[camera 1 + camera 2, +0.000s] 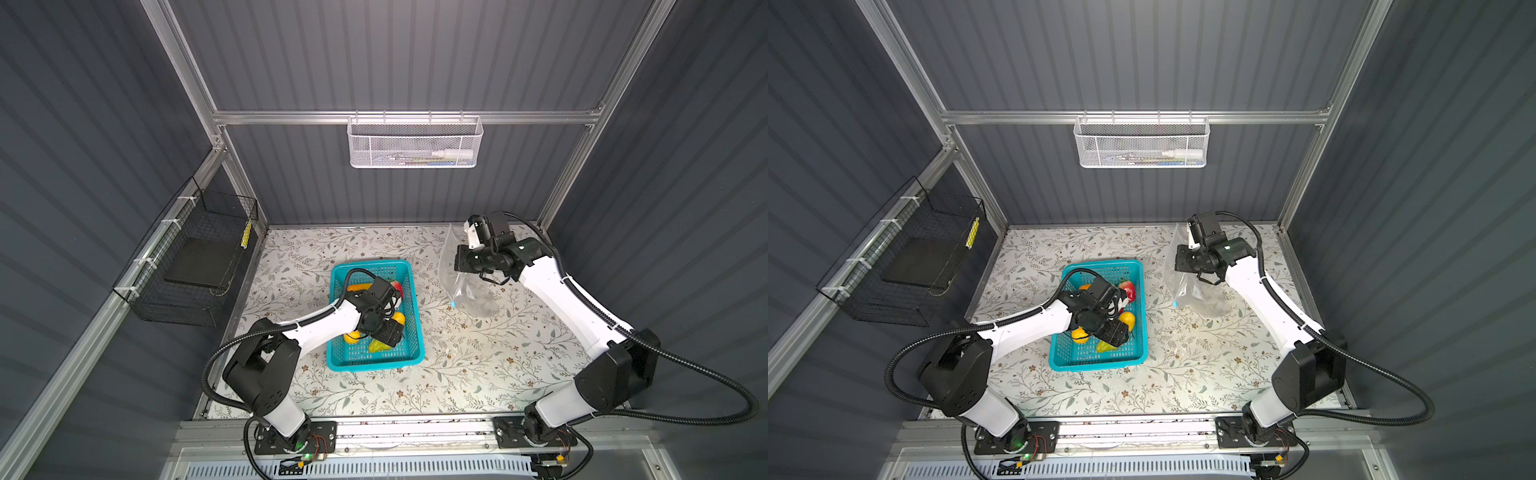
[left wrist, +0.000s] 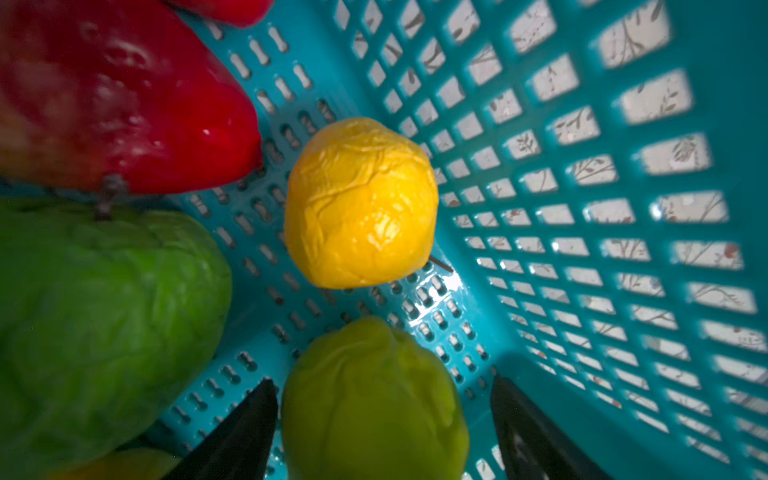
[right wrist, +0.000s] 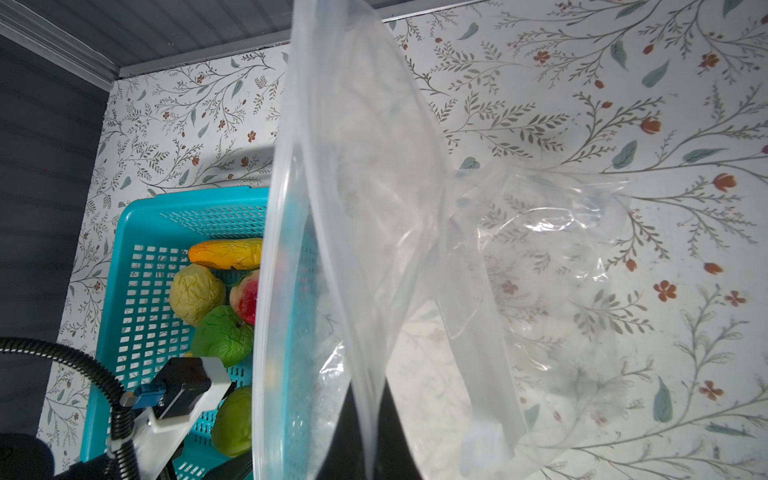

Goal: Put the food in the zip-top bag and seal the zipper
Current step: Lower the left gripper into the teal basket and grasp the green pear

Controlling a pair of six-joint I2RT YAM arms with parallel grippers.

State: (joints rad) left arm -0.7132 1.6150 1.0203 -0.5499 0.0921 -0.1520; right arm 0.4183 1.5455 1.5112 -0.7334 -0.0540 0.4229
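- My left gripper point(image 2: 382, 381) is down inside the teal perforated plastic basket point(image 1: 376, 363). Its jaws are apart, one on each side of the yellow-green toy pear point(image 2: 374, 399), with nothing clamped. I judge this the pick position for the first piece.
- Just beyond the pear lies the yellow-orange toy citrus point(image 2: 361, 203). A red toy fruit point(image 2: 124, 95) and a green toy ball point(image 2: 95, 324) crowd in beside it, so there is little room for the fingers.
- All the food I can see is in the basket, left of centre on the table.
- My right gripper point(image 3: 372, 432) is clenched on one wall of the clear crinkly plastic zip-top bag point(image 3: 415, 208) and holds it up at far right.
- The mouth gapes left, toward the basket, which I read as keeping it open for loading. The lower end seems to rest on the table.
- The thin clear zipper strip point(image 3: 266, 291) runs round the open mouth, unsealed, and its tiny blue tab point(image 1: 453, 305) hangs at the near end.
- I see no fruit inside the bag.
- The surface is a pale floral-print table cover point(image 1: 478, 374), flat and matte.
- The room has grey ribbed walls in an aluminium frame. A white mesh basket point(image 1: 413, 143) hangs on the far rail and a black wire basket point(image 1: 195, 266) on the left wall.
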